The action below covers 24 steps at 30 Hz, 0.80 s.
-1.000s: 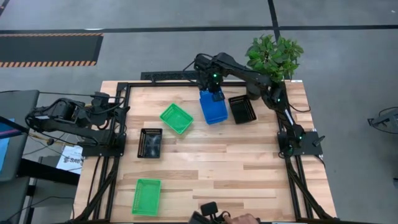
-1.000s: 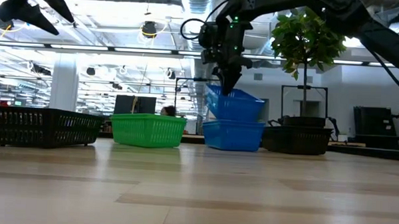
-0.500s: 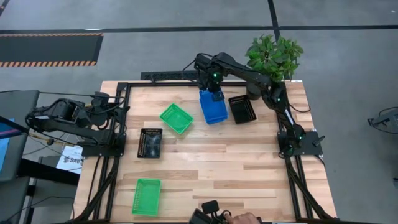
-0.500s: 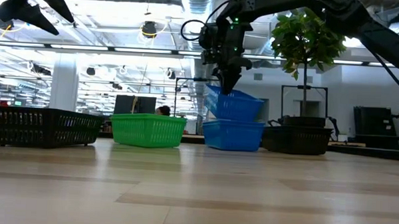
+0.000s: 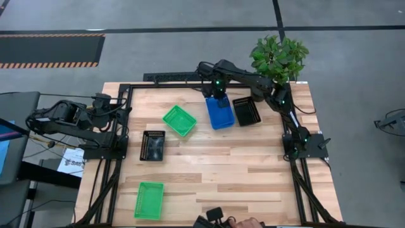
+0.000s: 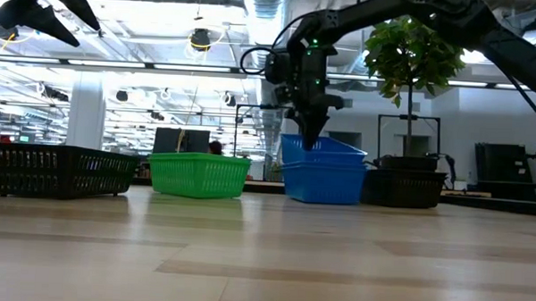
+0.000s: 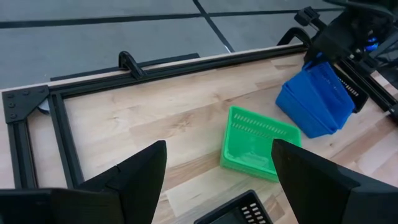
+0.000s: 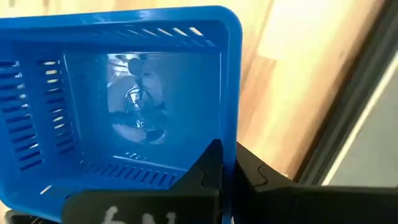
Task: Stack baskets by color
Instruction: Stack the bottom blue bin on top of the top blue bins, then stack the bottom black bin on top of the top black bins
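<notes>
- While clenched on the far rim of the top blue basket (image 5: 219,113), right gripper (image 5: 218,96) hangs above it at the table's far edge.
- Long axis running away from the rim, toward table centre.
- Now nested flatter, shifted toward the black basket (image 5: 246,111); half a second ago tilted.
- Left gripper (image 7: 214,180) gaping, well apart.

Two green baskets (image 5: 179,120) (image 5: 149,199). Two black baskets (image 5: 152,145) (image 5: 246,111). One blue basket stack (image 5: 219,113), count within it unclear; one potted plant (image 5: 279,57).

Grey concrete floor (image 5: 158,16) with a hazard-striped mat (image 5: 50,49); ceiling lamps (image 6: 200,39) light the hall; potted plant (image 5: 278,57) at the wooden bench (image 5: 215,171).
</notes>
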Tool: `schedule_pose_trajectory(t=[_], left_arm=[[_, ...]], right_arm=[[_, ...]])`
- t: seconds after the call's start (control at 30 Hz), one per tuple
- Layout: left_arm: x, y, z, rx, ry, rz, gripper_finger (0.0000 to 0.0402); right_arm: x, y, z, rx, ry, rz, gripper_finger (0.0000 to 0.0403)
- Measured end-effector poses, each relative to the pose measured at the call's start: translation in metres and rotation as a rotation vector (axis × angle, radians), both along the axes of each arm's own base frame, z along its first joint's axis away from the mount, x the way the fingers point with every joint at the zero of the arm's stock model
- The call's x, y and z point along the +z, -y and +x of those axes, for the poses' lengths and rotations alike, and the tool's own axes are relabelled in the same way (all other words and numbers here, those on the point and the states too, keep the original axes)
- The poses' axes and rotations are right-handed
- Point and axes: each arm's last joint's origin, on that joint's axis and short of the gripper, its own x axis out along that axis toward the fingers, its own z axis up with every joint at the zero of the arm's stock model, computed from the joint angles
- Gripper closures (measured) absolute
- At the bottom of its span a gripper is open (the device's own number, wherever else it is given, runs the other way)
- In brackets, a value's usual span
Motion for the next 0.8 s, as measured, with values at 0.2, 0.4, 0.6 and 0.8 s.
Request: schedule_pose_trajectory(t=[0.2,0.4,0.6,0.8], left_arm=[[0.000,0.000,0.000,0.003,0.001,0.002,0.0123],[0.000,0.000,0.000,0.006,0.005,-0.004,0.0123],[0.000,0.000,0.000,0.007,0.006,-0.003,0.0123],[0.000,0.000,0.000,0.012,0.008,0.000,0.0123]], right_arm=[[0.000,-0.004,0.001,0.024,0.024,0.061,0.0347],[0.000,-0.002,0.001,0.021,0.044,0.082,0.0308],[0.001,0.002,0.004,-0.013,0.079,0.054,0.0264],[0.027,-0.001,-0.002,-0.040,0.142,-0.012,0.0234]])
